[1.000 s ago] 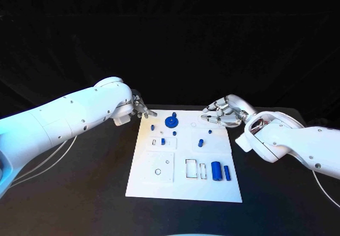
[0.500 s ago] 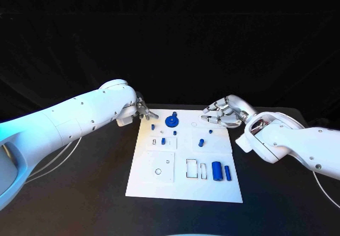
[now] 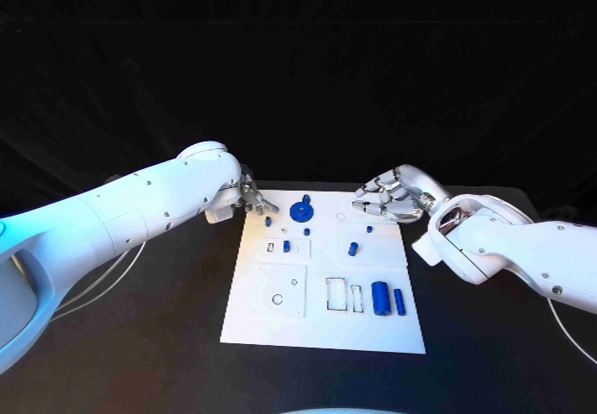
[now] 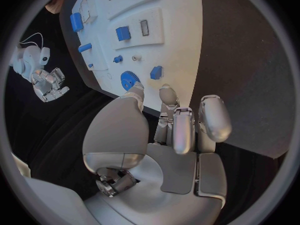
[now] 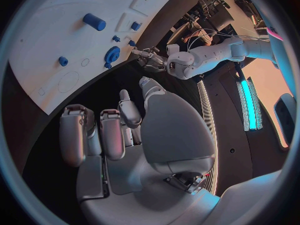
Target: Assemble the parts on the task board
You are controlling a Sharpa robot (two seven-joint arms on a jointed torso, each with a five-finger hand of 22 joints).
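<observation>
The white task board lies mid-table with several blue parts on it. A blue gear stands near its far edge, small blue pegs sit in the middle, and two blue cylinders lie at the near right. My left hand hovers at the board's far left corner, fingers apart and holding nothing. The right hand hangs over the far right corner, loosely curled and empty. In the left wrist view my left hand points at the gear. In the right wrist view my right hand faces the board.
The black table surrounds the board on all sides. A cable trails under my left arm. My two white forearms flank the board's far half.
My left arm has swung slightly inward, bringing the left hand a little closer to the board's far left corner. The right hand has stayed where it was.
</observation>
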